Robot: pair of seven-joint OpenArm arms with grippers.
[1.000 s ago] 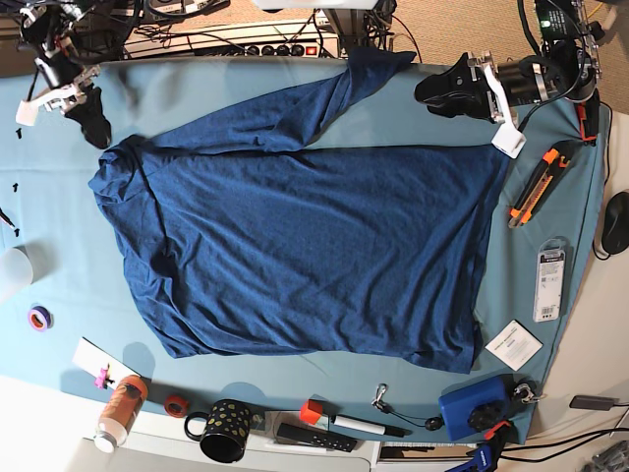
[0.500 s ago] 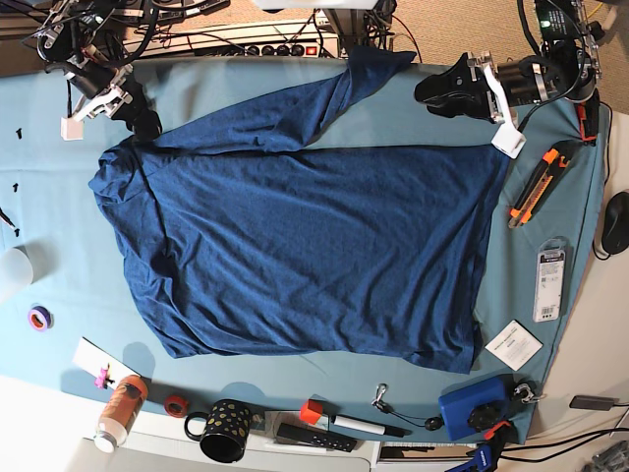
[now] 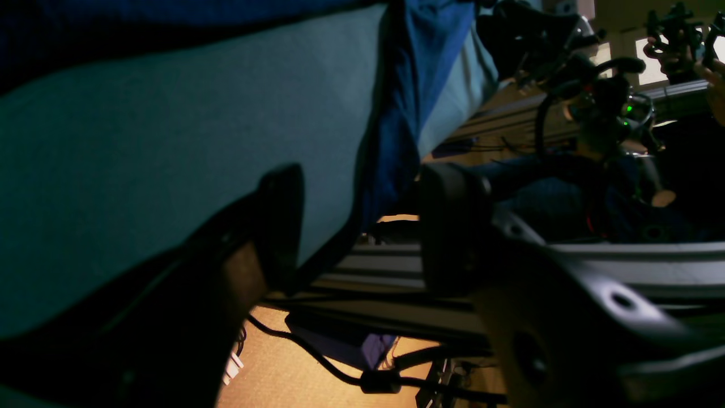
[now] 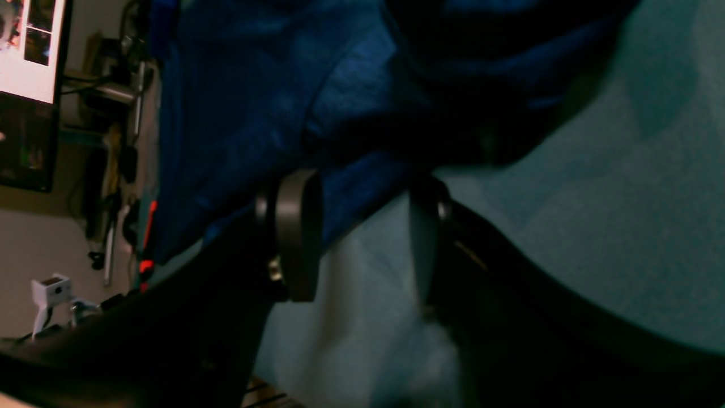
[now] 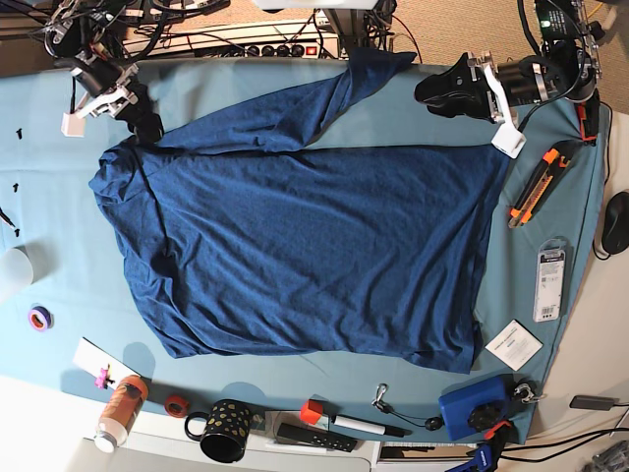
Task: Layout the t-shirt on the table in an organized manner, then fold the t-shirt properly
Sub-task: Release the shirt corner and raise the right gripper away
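The dark navy t-shirt lies mostly flat on the teal-covered table, one sleeve stretched toward the back edge and the left end bunched. My right gripper hovers at that bunched upper-left corner. In the right wrist view it is open, with the t-shirt's edge just past its fingertips and nothing pinched. My left gripper hangs over bare cloth at the back right, beside the stretched sleeve. It is open and empty, and the sleeve runs past its tips.
An orange utility knife, a packet and a white card lie along the right side. A blue box, marker, black mug and bottle line the front edge. A power strip sits behind the table.
My right gripper has swung rightward from the table's left edge to the t-shirt's upper-left corner, then nearly stopped. The left arm and the t-shirt have not moved.
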